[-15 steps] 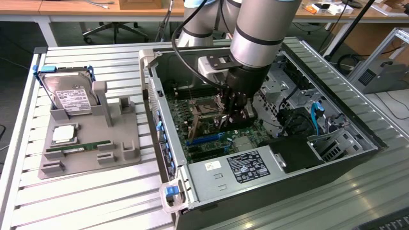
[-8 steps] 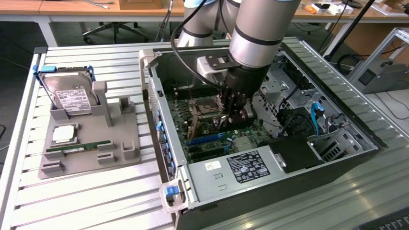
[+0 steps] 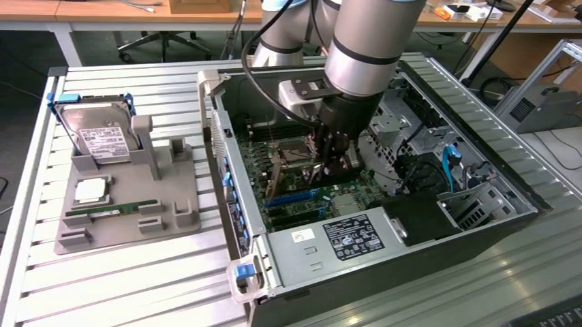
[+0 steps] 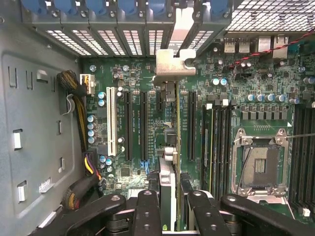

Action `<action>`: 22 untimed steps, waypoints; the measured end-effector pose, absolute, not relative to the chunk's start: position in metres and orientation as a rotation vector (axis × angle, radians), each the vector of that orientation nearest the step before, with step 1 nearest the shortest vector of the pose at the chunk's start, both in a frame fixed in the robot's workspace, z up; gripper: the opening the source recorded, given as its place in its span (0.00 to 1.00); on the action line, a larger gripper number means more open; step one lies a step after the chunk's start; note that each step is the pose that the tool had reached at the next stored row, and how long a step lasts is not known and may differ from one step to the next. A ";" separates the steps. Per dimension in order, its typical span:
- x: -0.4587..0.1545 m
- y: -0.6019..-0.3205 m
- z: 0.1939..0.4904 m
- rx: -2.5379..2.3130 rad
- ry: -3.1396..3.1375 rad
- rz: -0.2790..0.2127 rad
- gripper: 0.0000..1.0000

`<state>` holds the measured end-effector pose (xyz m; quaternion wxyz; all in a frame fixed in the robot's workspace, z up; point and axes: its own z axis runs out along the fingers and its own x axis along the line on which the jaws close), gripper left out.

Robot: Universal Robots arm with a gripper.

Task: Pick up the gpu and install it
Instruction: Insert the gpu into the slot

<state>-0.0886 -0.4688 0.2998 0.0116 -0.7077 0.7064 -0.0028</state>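
While the tool (image 4: 170, 196) reaches down into the open computer case (image 3: 473, 235), its fingers (image 4: 147, 211) are closed narrowly on the gpu (image 4: 170, 147), which stands on edge between them. In the wrist view the card runs as a thin strip from the tool at six o'clock toward its silvery bracket (image 4: 174, 66) at twelve o'clock, so its long axis lies parallel to the expansion slots (image 4: 142, 128) on the motherboard (image 4: 236, 98). The bracket sits against the row of rear slot covers (image 4: 123, 39), and the card's lower edge appears lined up over a slot, though I cannot tell whether it is seated. Room is tight: memory sticks (image 4: 216, 142) lie just beside it toward three o'clock, free slots toward nine. In the exterior view the desk's holder (image 3: 127, 204) at nine o'clock carries the hard drive (image 3: 95, 136), well apart.
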 end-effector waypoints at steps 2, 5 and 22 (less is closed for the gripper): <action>-0.089 -0.469 0.300 -2.207 2.203 -0.009 0.27; -0.090 -0.469 0.300 -2.207 2.203 -0.009 0.27; -0.091 -0.475 0.300 -2.207 2.203 -0.009 0.27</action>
